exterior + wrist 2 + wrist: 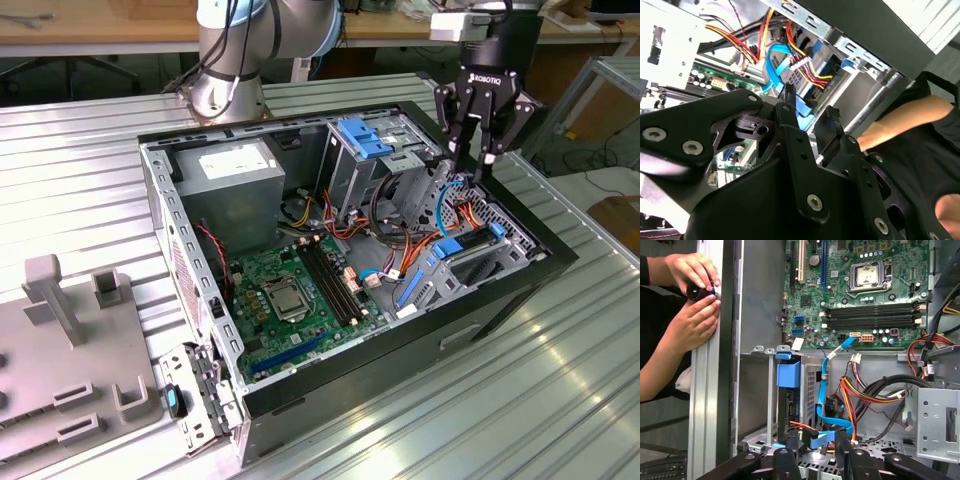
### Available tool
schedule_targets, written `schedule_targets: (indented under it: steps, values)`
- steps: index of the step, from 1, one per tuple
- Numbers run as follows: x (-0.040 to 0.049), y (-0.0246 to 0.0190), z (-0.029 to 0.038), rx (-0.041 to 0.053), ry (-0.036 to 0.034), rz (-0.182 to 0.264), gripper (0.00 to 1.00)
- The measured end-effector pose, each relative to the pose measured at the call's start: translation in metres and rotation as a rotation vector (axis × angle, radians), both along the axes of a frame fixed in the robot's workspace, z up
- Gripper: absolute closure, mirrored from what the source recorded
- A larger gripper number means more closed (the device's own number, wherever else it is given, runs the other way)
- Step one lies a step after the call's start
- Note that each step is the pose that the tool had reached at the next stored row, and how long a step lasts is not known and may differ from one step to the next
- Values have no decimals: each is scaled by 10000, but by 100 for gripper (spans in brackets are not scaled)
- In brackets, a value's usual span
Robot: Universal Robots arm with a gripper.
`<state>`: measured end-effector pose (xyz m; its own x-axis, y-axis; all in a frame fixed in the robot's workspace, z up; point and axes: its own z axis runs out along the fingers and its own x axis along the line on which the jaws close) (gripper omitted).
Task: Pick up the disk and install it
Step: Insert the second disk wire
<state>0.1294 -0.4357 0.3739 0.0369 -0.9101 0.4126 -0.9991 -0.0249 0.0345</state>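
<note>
In the exterior view, my gripper (476, 165) hangs over the far corner of the open computer case (200, 300), just above the drive bay (440, 215). Its fingers (452, 135) stand a little apart and I see nothing between them. The green board (290, 295) lies in the middle of the case.

In the second wrist view, the black fingers (830, 130) have a gap between them, with blue and orange cables (785, 70) behind. They hold nothing.

In the first wrist view, I see the disk (788, 405) standing on edge down in its bay, with its blue rail (788, 374) at one end. It looks to me like it is already in place, or nearly so; I cannot tell if it is pushed fully home. A person's hands (692, 300) rest at the case's outer edge.
</note>
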Motion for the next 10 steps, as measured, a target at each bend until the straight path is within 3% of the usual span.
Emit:
schedule_targets:
  steps: [2, 10]
  values:
    - [0, 14, -4, -127, 0, -1, 58]
    - [0, 80, -78, -215, 1, 0, 58]
